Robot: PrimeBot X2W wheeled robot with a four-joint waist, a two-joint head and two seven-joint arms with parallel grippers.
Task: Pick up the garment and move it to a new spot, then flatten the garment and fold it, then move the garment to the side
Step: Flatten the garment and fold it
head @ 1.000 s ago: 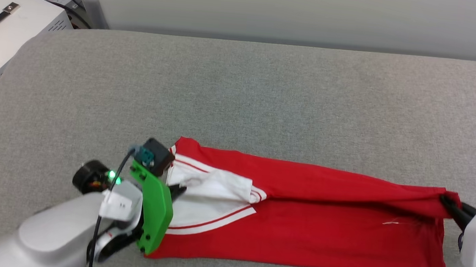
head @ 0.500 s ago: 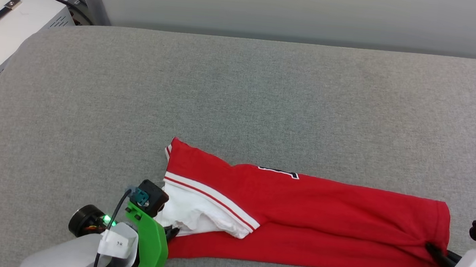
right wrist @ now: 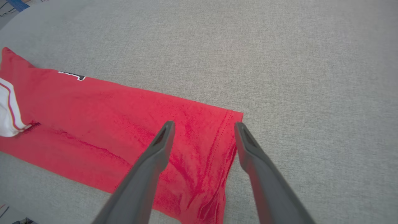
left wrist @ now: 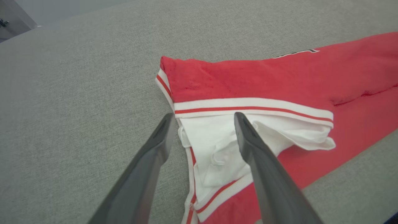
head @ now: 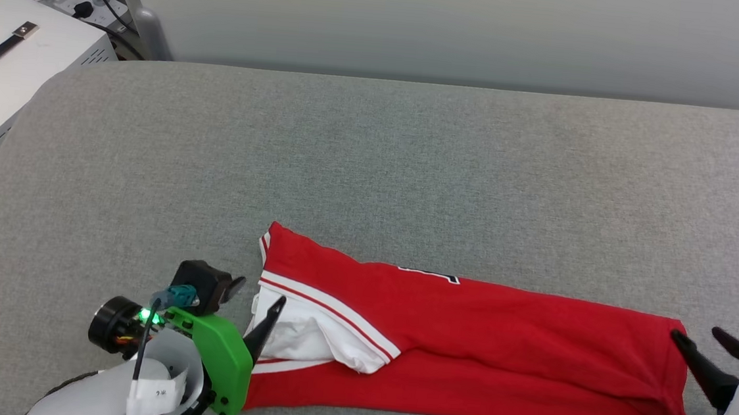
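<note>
Both ends are released since the earlier frame: left gripper (head: 260,294) and right gripper (head: 697,333) are now spread wide, nothing held. As a long folded strip, the garment (head: 497,349) is laid on the near part of the grey cushion (head: 372,168), sleeve end at left gripper, hem at right. Loose white sleeve (head: 313,338) should be tucked flat before all layers are re-pinched.

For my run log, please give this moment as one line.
garment: folded lengthwise, lying on grey surface | left gripper: open, over its sleeve end | right gripper: open, over its hem end
</note>
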